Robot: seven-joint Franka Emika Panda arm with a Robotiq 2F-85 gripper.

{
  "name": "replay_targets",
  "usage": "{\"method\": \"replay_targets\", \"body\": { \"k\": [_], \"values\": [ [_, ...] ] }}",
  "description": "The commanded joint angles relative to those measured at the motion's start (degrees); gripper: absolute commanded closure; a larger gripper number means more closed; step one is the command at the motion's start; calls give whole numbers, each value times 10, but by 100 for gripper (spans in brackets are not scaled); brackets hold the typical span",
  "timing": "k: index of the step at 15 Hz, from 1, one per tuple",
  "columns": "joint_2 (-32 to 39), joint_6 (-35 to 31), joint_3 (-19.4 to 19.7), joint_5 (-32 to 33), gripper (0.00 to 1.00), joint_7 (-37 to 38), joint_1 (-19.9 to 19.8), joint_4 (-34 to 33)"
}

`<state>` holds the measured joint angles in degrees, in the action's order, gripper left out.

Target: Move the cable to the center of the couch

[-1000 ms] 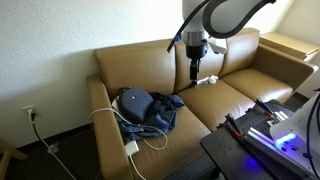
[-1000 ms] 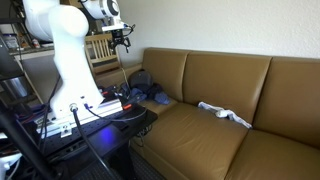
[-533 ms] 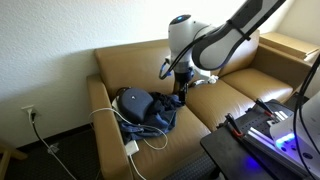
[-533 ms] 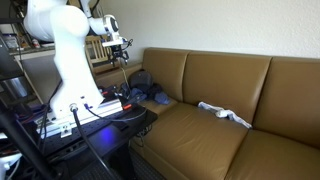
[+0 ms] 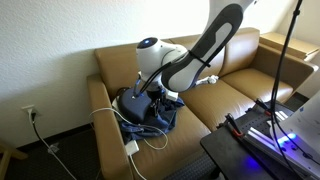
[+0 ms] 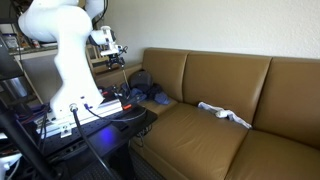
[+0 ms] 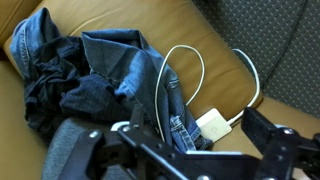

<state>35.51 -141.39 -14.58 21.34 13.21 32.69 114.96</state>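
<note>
One swing has brought my open gripper [image 7: 186, 152] over the thin white looped cable [image 7: 214, 125], permitting grasp descent.

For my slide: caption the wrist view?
Open gripper over the white cable looped beside crumpled blue denim on the couch.

The tan leather couch [image 5: 232, 100] [image 6: 185, 130], serving here as the worktop, is carrying several things. A dark blue denim bundle [image 5: 150, 110] [image 7: 100, 75] is lying heaped on the end seat, at the 9 o'clock side in an exterior view. The white cable [image 5: 131, 147] [image 7: 214, 125] is looping over the denim and the leather, its block sitting at the bundle's 5 o'clock in the wrist view. A white cloth [image 6: 225, 113] is lying on the middle seat, well apart.
</note>
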Motion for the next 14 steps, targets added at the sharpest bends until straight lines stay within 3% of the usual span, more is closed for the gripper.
{"method": "replay_targets", "body": {
  "k": [1,3,5,9,14],
  "values": [
    [5,1,10,-12,0,-9,10,-9],
    [6,21,16,-9,0,-15,10,-8],
    [44,-29,41,0,0,35,27,-29],
    [142,-128,114,9,0,130,102,-126],
    [263,-152,228,-8,0,192,224,-296]
  ]
}}
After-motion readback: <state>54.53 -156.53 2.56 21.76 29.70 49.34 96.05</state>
